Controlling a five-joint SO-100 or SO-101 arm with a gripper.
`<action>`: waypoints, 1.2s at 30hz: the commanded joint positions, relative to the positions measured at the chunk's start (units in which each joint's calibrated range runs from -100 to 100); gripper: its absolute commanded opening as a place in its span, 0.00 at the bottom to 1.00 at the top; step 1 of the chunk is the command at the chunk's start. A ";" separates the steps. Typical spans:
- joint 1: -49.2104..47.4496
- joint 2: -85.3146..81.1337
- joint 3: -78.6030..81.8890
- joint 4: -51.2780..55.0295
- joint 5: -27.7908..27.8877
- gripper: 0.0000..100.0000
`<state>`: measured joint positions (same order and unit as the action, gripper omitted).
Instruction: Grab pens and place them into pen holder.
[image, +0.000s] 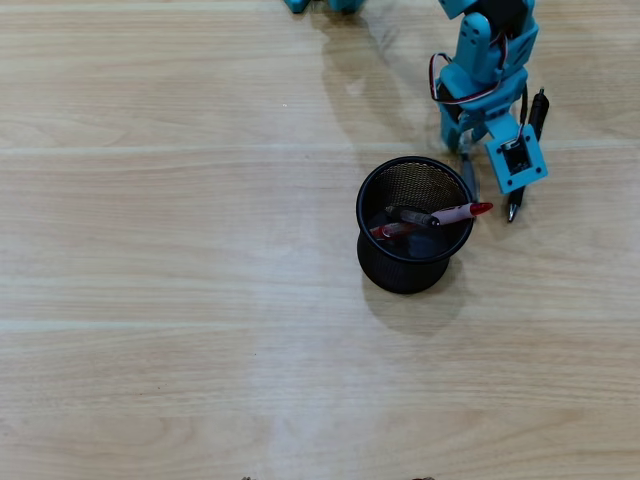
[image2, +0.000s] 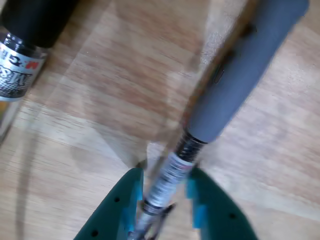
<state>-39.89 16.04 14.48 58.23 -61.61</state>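
The pen holder (image: 372, 252), a round black mesh cup, stands mid-table in the overhead view. A red pen (image: 462, 212) leans out over its right rim, and a dark pen (image: 404, 214) lies inside. My gripper (image: 466, 140) is just up and to the right of the cup. In the wrist view the gripper (image2: 165, 174) has its teal fingers (image2: 131, 200) closed on the clear barrel of a grey-sleeved pen (image2: 235, 85), also seen in the overhead view (image: 469, 178). Another black pen (image: 527, 150) lies on the table right of the gripper, its black sleeve showing top left (image2: 30, 20).
The blue arm (image: 485, 60) reaches in from the top right of the overhead view. Part of another blue piece (image: 322, 5) shows at the top edge. The wooden table (image: 180, 300) stretches to the left of and below the cup.
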 joint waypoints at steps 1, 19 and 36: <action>0.54 -0.65 1.14 -0.08 0.34 0.02; 7.07 -27.20 -13.71 0.18 4.42 0.02; 21.83 -21.03 -21.40 -9.36 8.13 0.02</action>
<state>-18.87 -5.21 -9.07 52.97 -53.78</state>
